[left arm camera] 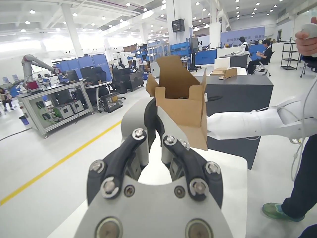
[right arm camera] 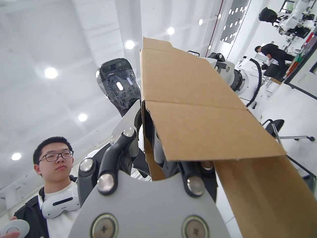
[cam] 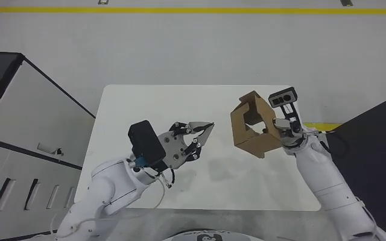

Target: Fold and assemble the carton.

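The brown carton (cam: 253, 123) is held up above the right half of the white table (cam: 151, 108), partly folded, with its flaps loose and its open side towards the table's middle. My right gripper (cam: 278, 125) is shut on the carton's right wall. In the right wrist view that wall's edge runs between the gripper's (right arm camera: 147, 134) fingers and the carton (right arm camera: 198, 115) stretches away from it. My left gripper (cam: 207, 129) hovers over the table's middle, pointing at the carton, a short gap away. In its own view the gripper (left arm camera: 154, 115) is shut on nothing, with the carton (left arm camera: 180, 107) just beyond.
A light grey cabinet (cam: 24, 108) stands off the table's left side. A dark counter (left arm camera: 237, 92) with flat cartons on it stands beyond the right side. The table's left and front parts are bare.
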Motion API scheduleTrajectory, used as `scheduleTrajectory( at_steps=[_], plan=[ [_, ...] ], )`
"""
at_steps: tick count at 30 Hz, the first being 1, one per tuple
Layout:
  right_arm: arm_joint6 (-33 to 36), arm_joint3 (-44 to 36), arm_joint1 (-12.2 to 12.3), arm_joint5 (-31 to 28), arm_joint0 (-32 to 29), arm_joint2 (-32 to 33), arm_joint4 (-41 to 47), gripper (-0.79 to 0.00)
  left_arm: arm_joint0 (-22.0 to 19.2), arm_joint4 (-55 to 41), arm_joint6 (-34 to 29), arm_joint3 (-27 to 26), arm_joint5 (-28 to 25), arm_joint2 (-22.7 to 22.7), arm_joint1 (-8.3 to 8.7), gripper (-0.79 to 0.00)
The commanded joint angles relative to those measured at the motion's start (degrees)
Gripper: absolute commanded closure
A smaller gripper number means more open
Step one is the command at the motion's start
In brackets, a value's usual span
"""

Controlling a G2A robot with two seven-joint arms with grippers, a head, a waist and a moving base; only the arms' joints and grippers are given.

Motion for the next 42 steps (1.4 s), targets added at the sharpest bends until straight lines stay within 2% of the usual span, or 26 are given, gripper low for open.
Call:
scheduleTrajectory(
  at_steps=[1,13,24,42],
  plan=[
    [0.0,0.1,-0.4,-0.2,0.2,-0.4,0.9,0.000,-0.2,0.0,-0.6,0.0,-0.6,0.1,0.02,0.000],
    [0.0,-2.4,-1.9,-0.4,-0.1,-2.6,1.4,0.000,-2.4,-0.2,-1.1,0.2,-1.3,3.7,-0.41,0.000],
    [0.0,-3.3,-2.0,-0.4,-1.0,-2.4,0.0,0.000,-4.3,-0.4,-2.8,1.0,-2.7,6.1,-0.68,0.000],
    [0.0,-4.3,-2.2,-0.4,-1.2,-2.7,0.9,0.000,-5.1,-0.1,-4.0,1.7,-2.6,7.9,-0.95,0.000]
  ],
)
